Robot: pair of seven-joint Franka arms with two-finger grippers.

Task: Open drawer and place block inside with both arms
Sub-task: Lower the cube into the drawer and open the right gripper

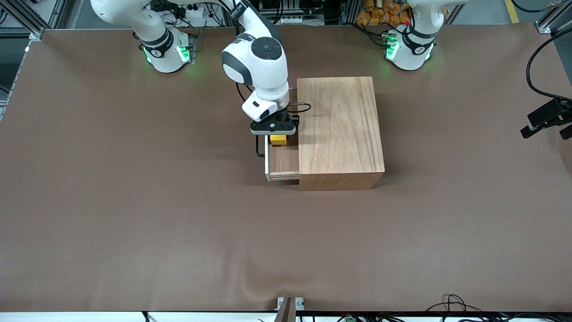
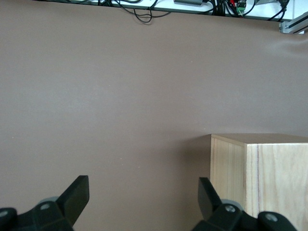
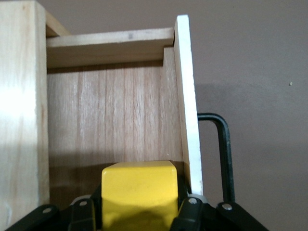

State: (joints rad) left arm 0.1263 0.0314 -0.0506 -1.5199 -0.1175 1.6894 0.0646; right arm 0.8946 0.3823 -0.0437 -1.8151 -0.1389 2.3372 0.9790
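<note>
You are placing now: the right gripper [image 1: 278, 133] is holding the block [image 3: 139, 192] between its fingers, over the open drawer [image 1: 283, 161] of the box [image 1: 339, 134]; next, release it cleanly inside; the left gripper [image 2: 144, 204] is waiting, fingers apart, far from the box.

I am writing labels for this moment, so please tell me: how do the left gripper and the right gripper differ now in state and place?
The right gripper is shut on the yellow block; the left gripper is open and holds nothing. The right gripper is over the open drawer; the left gripper is over bare table far from the wooden box, where that arm waits. Both have black fingers.
</note>
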